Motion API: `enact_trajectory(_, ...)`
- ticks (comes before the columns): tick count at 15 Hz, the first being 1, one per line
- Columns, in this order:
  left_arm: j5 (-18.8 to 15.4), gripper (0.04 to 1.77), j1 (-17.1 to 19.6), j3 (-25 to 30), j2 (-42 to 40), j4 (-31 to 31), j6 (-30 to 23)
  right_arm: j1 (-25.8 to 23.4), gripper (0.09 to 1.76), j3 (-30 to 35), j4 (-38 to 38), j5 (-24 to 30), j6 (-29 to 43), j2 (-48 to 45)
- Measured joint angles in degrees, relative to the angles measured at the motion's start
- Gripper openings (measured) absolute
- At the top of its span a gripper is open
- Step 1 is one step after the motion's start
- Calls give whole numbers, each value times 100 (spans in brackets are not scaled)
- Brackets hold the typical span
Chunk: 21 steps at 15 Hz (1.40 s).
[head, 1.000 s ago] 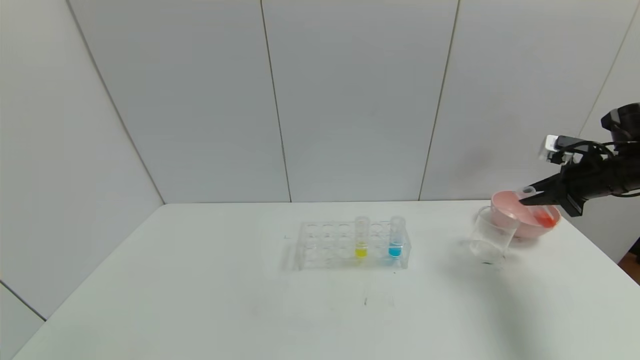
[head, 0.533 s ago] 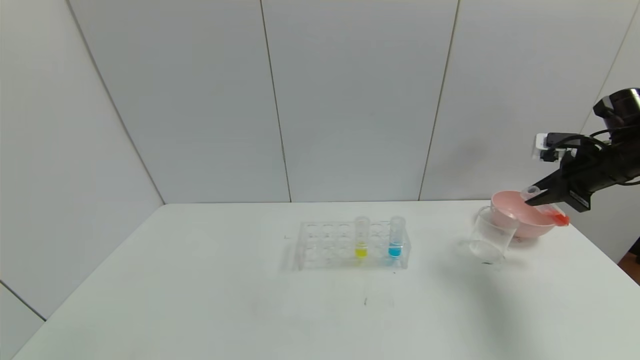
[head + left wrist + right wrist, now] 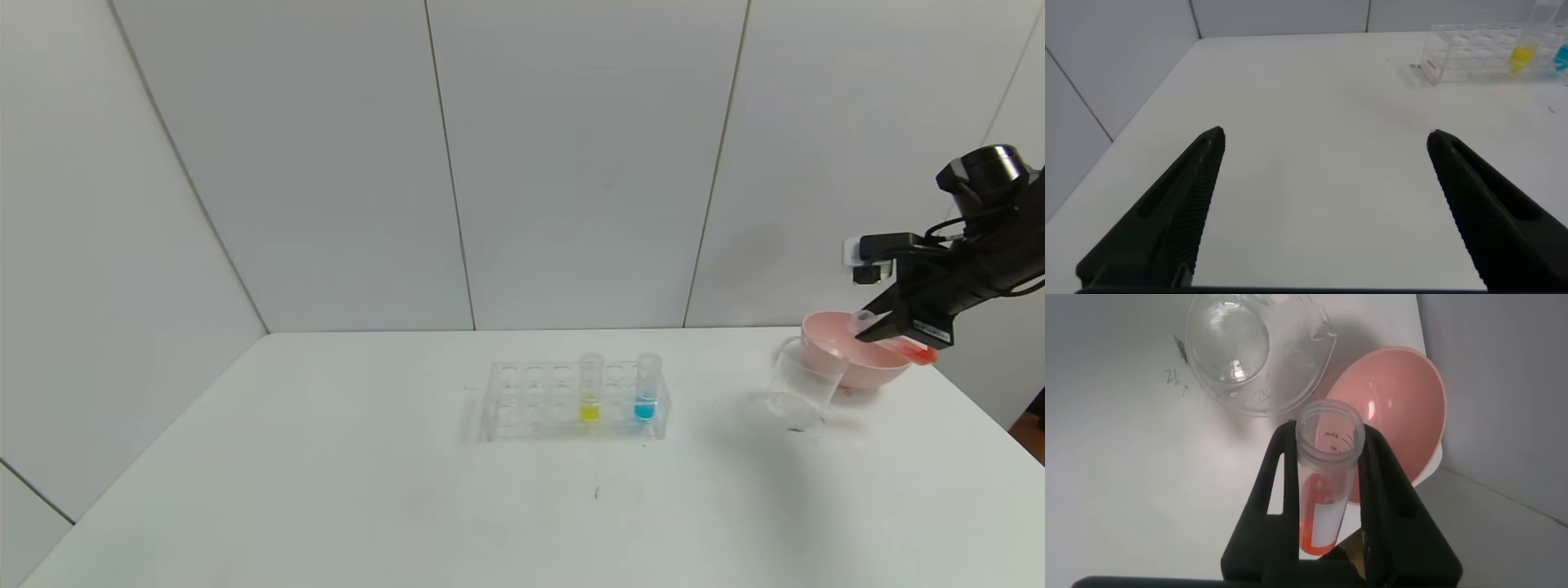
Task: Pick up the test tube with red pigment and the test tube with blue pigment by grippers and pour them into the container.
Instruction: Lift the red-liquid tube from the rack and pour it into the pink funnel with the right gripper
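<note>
My right gripper is shut on the test tube with red pigment, holding it tilted near horizontal over the pink bowl, its open mouth toward the clear glass beaker. In the right wrist view the tube sits between my fingers, red liquid at its closed end, with the beaker and the bowl beyond. The test tube with blue pigment stands in the clear rack. My left gripper is open and empty over the bare table.
A tube with yellow liquid stands in the rack, left of the blue one; the rack also shows in the left wrist view. The beaker and bowl sit close to the table's right edge. White wall panels stand behind the table.
My right gripper has turned in place with the red tube, tilting it flatter; its red end now sticks out past the bowl's right rim.
</note>
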Motion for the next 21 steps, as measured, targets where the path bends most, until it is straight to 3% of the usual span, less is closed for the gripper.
enact_trajectory(21, 0, 176, 0, 0, 0, -2, 0, 792, 49, -23, 218, -1910, -489, 67)
